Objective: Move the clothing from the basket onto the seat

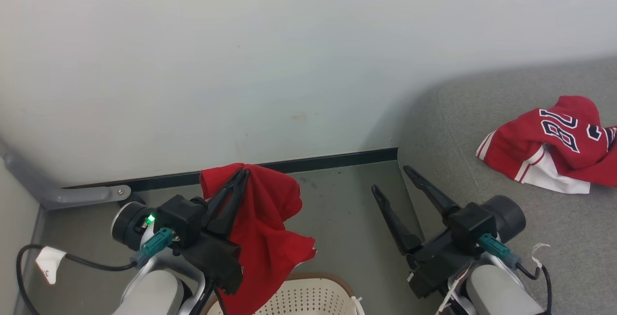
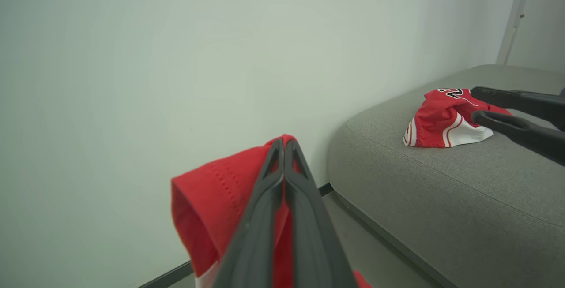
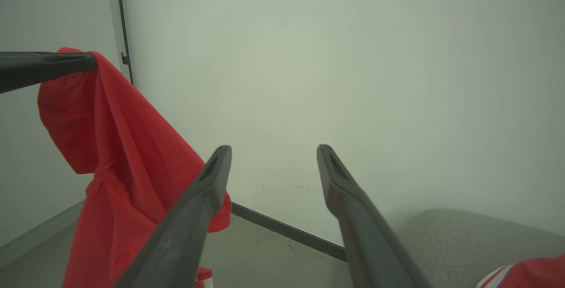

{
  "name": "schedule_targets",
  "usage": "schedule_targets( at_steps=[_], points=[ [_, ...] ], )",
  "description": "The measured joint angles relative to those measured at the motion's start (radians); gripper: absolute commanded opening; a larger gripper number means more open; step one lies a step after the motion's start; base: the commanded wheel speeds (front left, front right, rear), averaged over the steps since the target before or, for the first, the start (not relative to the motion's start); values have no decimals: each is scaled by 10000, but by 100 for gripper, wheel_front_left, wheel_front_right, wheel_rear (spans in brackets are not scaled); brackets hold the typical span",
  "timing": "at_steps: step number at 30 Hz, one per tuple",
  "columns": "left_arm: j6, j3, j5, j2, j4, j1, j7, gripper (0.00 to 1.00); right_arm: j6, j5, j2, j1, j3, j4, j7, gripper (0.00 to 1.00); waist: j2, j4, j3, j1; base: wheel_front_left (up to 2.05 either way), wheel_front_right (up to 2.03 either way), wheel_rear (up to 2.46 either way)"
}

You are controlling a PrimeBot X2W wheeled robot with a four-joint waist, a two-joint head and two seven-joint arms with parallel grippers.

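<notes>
- Head view: the left gripper (image 1: 242, 172) is clamped shut on the plain red garment (image 1: 270, 228), which drapes down from its fingertips to the basket (image 1: 332, 279) below.
- The right gripper (image 1: 391, 179) is spread wide and holds nothing, beside the edge of the seat (image 1: 530, 238). The numbered jersey (image 1: 554, 146) lies crumpled on the seat, well apart from both grippers.
- Left wrist view: the closed fingers pinch a fold of the plain red garment (image 2: 207, 204). The numbered jersey (image 2: 441, 118) rests on the seat (image 2: 441, 182) to the right.
- Right wrist view: the right gripper (image 3: 273, 149) gapes empty. The plain red garment (image 3: 119, 147) hangs at left from the left gripper (image 3: 90, 61).
</notes>
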Motion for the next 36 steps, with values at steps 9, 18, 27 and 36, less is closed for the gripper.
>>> schedule_targets(
  at_steps=[9,18,27,36],
  points=[
    [4,-305,59,-311,-370,-378,420,0,13,215,98,-1045,1960,1206,2,100,0,212,10,1,0,0,0],
    [4,-564,73,-362,-851,-397,752,0,15,1097,351,-1756,4558,1810,2,100,0,445,25,1,0,0,0],
    [4,-863,268,-575,-1400,-393,978,0,15,1816,550,-2319,5430,2750,2,100,0,499,-27,1,0,0,0],
    [0,-1078,316,-644,-1741,-394,1227,0,23,2399,813,-2916,5958,3722,2,94,0,631,-107,1,0,0,0]
  ],
)
